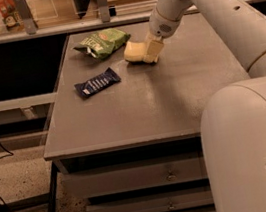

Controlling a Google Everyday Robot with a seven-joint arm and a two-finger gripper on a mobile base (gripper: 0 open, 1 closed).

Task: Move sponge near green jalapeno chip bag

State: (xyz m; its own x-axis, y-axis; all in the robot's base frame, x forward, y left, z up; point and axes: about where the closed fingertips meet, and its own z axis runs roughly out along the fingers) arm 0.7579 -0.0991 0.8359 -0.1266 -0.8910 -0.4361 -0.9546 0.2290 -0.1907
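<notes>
The hand [151,51] pinches the right end of the sponge [133,50], which is at the far side of the desk [125,119], just beside the chip bag [102,41]. Lower it straight down and release without nudging the bag, since the gap is small. The bag's red-orange logo and white lettering, and the white label on the blue packet [97,82], cannot be read.
</notes>
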